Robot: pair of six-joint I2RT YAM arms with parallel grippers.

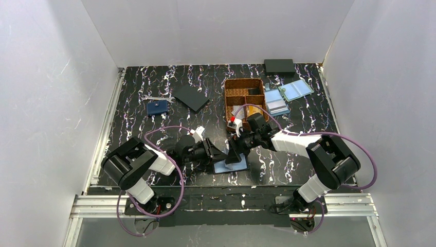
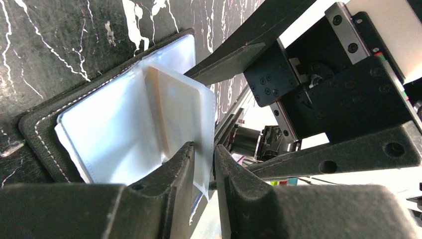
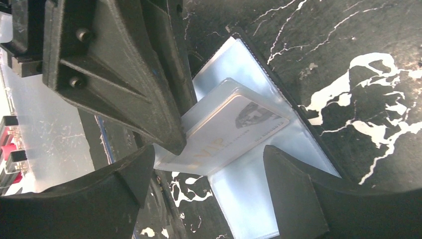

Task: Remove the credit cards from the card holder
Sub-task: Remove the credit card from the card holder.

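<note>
While the card holder (image 1: 226, 167) lies open at 6 o'clock by the bases, my left gripper (image 2: 203, 149) is nearly closed, pinching its upright clear leaf from 9 o'clock. My right gripper (image 3: 208, 159), spread wide and empty, straddles the pale credit card (image 3: 234, 129) inside. If it closes on plastic too, the whole holder lifts; a weak pinch lets the leaf slip.

I'm driving in what is looking like a robotics lab cell: white panel walls (image 1: 221, 31) are boxing in the black marbled table (image 1: 139, 87) beyond my right claw (image 1: 234, 154) and out to both its sides, while aluminium rails (image 1: 97, 203) and purple cables (image 1: 181, 180) are running along the edge behind it.
</note>
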